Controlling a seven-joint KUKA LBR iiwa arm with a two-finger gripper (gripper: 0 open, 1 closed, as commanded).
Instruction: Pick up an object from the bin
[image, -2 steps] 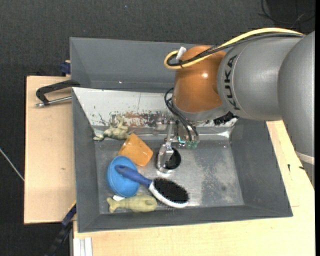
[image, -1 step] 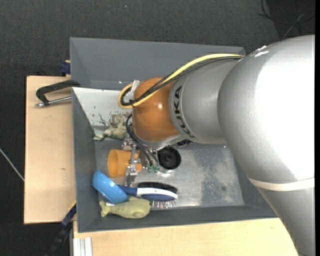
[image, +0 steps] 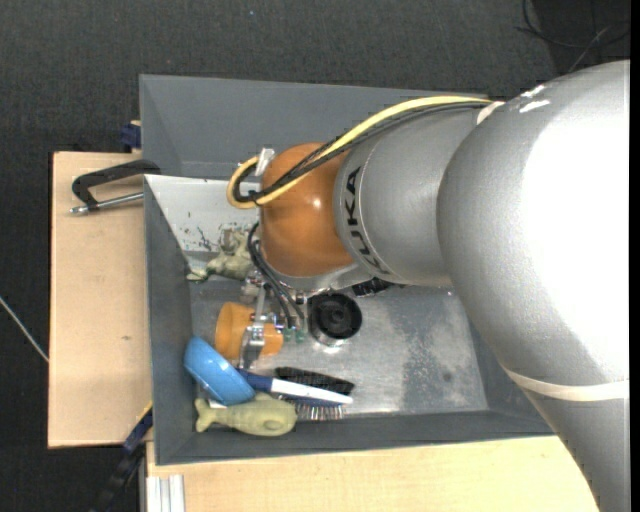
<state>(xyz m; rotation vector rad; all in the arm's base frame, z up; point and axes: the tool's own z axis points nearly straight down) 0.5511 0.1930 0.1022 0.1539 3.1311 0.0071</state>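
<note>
My hand (image: 264, 331) is down in the grey bin (image: 166, 320), at about 9 o'clock from the middle of its floor as the camera sees it. I reach in from 3 o'clock, and my arm (image: 500, 200) with its orange wrist cover (image: 300, 215) hangs over most of the bin's upper half. A yellow cable (image: 400, 112) runs along the arm to the wrist.

The tip of my hand sits against the 3 o'clock edge of a round orange thing (image: 229, 328) that lies close to the bin's left wall. I cannot tell whether my hand is spread or pressed together, nor whether it has a grip on the orange thing; from here it looks to be touching it or just beside it.

Just below the orange thing, toward 7 o'clock, lies a light blue scoop-shaped piece (image: 214, 370), touching or nearly touching it. At about 5 o'clock from my hand is a brush (image: 312, 386) with black bristles and a white back, lying flat. Below the blue piece, along the near wall, rests a pale yellow fish-shaped toy (image: 250, 416). At 11 o'clock from my hand is a small olive-coloured animal figure (image: 226, 265), apart from the orange thing. A black round thing (image: 335, 317) sits at 3 o'clock, just beside my hand
</note>
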